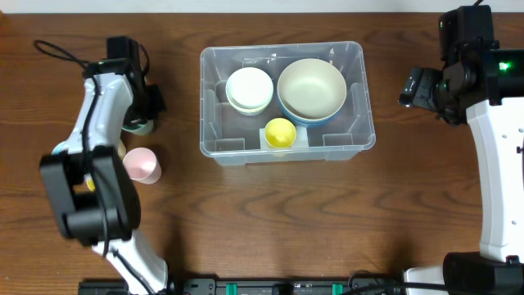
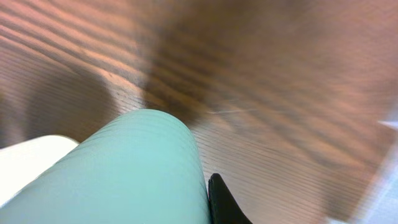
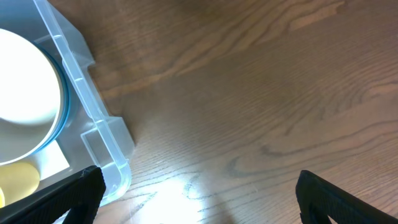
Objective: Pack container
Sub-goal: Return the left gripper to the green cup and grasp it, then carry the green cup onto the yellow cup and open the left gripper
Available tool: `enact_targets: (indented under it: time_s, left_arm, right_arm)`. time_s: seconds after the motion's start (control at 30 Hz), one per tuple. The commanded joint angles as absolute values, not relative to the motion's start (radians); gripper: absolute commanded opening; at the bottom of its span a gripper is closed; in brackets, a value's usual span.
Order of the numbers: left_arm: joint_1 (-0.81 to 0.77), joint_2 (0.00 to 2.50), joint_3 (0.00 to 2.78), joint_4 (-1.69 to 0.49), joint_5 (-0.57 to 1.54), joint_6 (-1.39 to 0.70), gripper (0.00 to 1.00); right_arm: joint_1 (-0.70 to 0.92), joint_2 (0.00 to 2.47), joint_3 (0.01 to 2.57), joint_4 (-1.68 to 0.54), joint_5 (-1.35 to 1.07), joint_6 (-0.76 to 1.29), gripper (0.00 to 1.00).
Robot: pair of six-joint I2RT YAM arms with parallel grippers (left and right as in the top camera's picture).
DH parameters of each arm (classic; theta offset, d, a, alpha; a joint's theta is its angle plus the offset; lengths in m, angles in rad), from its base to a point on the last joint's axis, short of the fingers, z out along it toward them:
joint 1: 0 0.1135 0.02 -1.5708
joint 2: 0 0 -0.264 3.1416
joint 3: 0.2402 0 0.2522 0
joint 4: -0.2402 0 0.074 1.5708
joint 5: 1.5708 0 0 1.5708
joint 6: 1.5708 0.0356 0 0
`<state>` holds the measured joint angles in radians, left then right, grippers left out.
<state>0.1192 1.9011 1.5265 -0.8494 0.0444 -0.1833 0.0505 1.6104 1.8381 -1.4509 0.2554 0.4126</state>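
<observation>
The container (image 1: pixel 352 123) is a large clear plastic bin at the table's middle. It holds a stack of small white bowls (image 1: pixel 250 88), a big cream bowl (image 1: pixel 311 88) nested in a blue one, and a yellow cup (image 1: pixel 280 132). My left gripper (image 1: pixel 146 111) is at the far left, shut on a mint-green cup (image 1: pixel 139 126). In the left wrist view the cup (image 2: pixel 130 174) presses against one black finger (image 2: pixel 225 202); the other finger is hidden. My right gripper (image 1: pixel 413 86) is open and empty just right of the container, its fingers (image 3: pixel 199 199) spread wide over bare wood.
A pink cup (image 1: pixel 141 165) lies on the table just in front of the green cup. The container's corner (image 3: pixel 93 124) with the cream bowl (image 3: pixel 25 81) and the yellow cup (image 3: pixel 18 180) shows at the left of the right wrist view.
</observation>
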Motion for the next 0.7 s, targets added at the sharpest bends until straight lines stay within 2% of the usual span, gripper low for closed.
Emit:
enact_targets:
  time_s: [0.0, 0.17, 0.3, 0.5, 0.67]
  left_arm:
    - [0.077, 1.723, 1.544, -0.858, 0.117, -0.208, 0.06]
    - [-0.068, 1.523, 1.544, -0.858, 0.154, -0.207, 0.06]
    - [-0.281, 1.442, 1.544, -0.857, 0.153, -0.184, 0.06]
    - [-0.542, 1.5, 1.542, -0.844, 0.078, -0.131, 0.06]
    - [-0.643, 1.626, 1.542, -0.834, 0.059, -0.127, 0.06]
  right_arm:
    - [0.046, 1.609, 1.842, -1.452, 0.269, 0.41, 0.99]
    - [0.046, 1.609, 1.842, -1.452, 0.269, 0.41, 0.99]
    - [0.046, 1.609, 1.842, -1.452, 0.269, 0.41, 0.99]
    - [0.046, 1.609, 1.842, -1.452, 0.269, 0.41, 0.99]
    - [0.046, 1.609, 1.842, -1.452, 0.269, 0.41, 0.99]
